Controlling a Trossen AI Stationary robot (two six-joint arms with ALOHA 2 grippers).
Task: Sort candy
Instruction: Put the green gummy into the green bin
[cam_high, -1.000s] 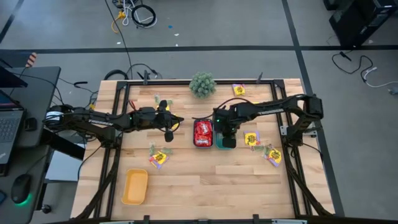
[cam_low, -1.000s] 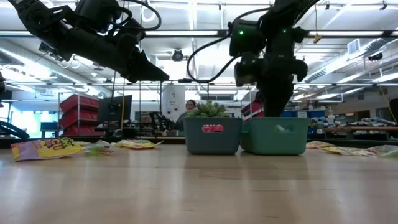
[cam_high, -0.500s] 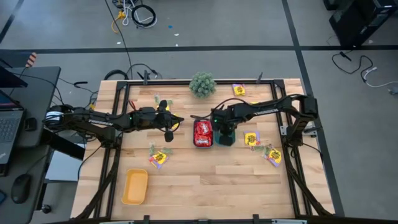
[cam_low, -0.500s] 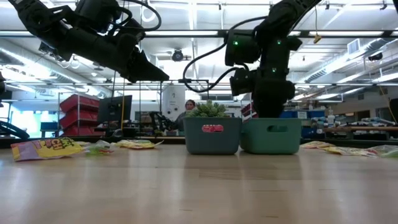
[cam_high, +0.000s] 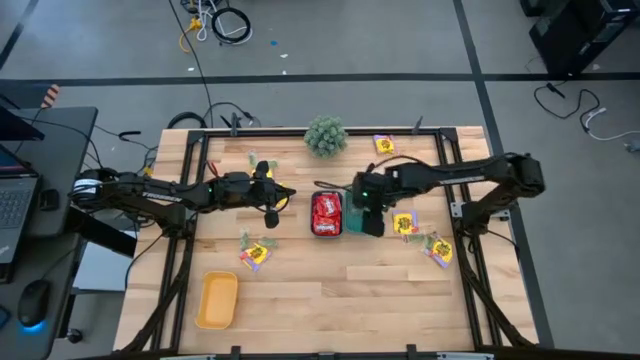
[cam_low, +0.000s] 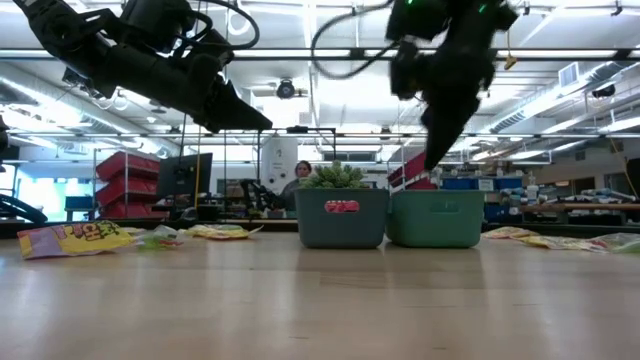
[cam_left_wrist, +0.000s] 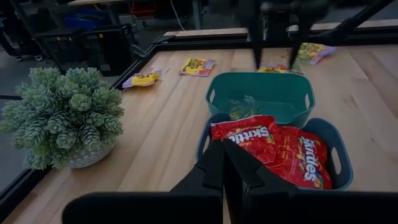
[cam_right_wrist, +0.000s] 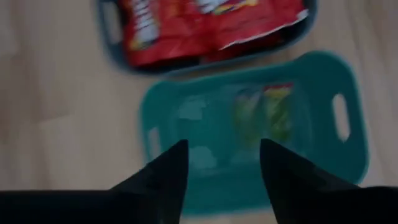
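Grey floor (cam_high: 400, 50), bright ceiling strip lights (cam_low: 560, 100)

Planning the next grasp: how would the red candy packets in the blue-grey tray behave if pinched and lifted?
The red candy packets look creased and overlapping in the blue-grey tray, so probably floppy, sagging from a corner pinch. Their glossy wrap may be slippery. Being flat and thin, they seem light, and a neighbour might drag along.

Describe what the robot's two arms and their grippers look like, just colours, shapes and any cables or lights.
Both arms are dark, nearly black, built of slim jointed segments. The left gripper ends in two tapered, wedge-shaped black fingers. The right gripper has the same pointed dark fingers. A small green light glows on the right arm near its wrist, and a dark cable loops beside that arm in the low view.
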